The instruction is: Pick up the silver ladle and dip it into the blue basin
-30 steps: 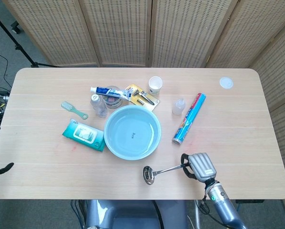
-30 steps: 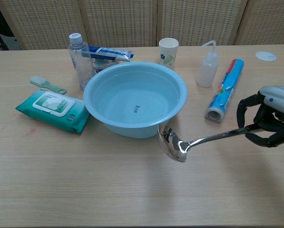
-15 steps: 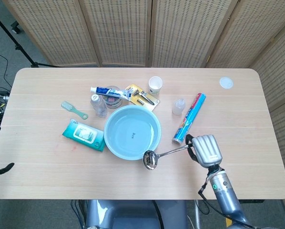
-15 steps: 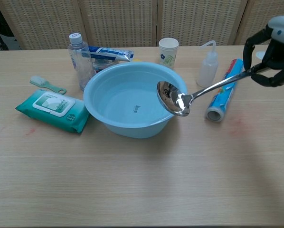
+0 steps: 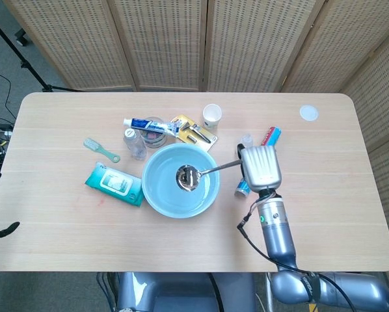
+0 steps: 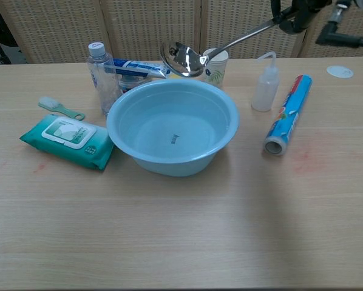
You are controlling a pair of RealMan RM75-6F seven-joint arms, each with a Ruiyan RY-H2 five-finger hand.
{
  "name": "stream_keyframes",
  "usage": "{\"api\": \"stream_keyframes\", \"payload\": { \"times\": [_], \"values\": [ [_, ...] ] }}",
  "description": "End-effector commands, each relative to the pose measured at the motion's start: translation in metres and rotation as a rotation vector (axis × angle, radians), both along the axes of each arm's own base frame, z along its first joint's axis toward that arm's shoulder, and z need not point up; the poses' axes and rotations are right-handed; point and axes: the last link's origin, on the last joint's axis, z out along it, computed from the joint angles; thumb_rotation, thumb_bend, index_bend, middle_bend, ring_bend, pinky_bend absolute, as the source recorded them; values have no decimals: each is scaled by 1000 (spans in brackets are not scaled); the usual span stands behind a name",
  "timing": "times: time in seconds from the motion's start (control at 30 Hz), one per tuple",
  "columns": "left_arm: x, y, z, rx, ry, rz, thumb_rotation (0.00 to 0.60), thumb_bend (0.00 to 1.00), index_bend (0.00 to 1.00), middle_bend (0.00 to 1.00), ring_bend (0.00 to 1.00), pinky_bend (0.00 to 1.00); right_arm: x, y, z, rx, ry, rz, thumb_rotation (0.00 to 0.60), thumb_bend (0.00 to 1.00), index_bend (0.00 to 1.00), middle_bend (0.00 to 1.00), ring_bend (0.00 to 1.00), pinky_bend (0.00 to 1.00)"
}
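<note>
On the left of the table [image 5: 64, 221] there is a green wipes pack [image 5: 114, 184] and a small brush [image 5: 100, 150] lying flat. Next comes the blue basin [image 5: 180, 181], sitting open side up — I can't tell if there is water in it or if it is dry; only a small dark mark shows on the bottom. Above the basin hangs the silver ladle [image 5: 188, 177], with its bowl over the middle and not yet dipped in. It looks hard, shiny and likely slippery, so I think a firm hold far out on the thin handle is best. That is where the right hand [image 5: 259, 167] has it, with its fingers closed around the handle end. Behind the basin stands a paper cup [image 6: 215, 67] — I can't see what is inside. Of the left hand, only a finger is to be seen, at the left edge.
</note>
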Motion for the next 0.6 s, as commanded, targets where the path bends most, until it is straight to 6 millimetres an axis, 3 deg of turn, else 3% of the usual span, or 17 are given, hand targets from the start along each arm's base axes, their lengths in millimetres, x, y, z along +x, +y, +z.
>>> {"api": "stream_keyframes", "payload": {
  "times": [0.03, 0.37, 0.6],
  "values": [
    [-1, 0, 1, 1, -3, 2, 600, 0, 0, 0, 0, 47, 19, -13, -11, -94, 63, 7, 600, 910, 828, 897, 843, 1000],
    [-2, 2, -1, -7, -1, 11, 600, 0, 0, 0, 0, 47, 18, -19, -49, -120, 172, 30, 600, 919, 828, 898, 844, 1000],
    [-3, 4, -2, -8, 3, 18, 600, 0, 0, 0, 0, 47, 13, -25, -66, -126, 227, 40, 600, 926, 828, 898, 843, 1000]
  ]
}}
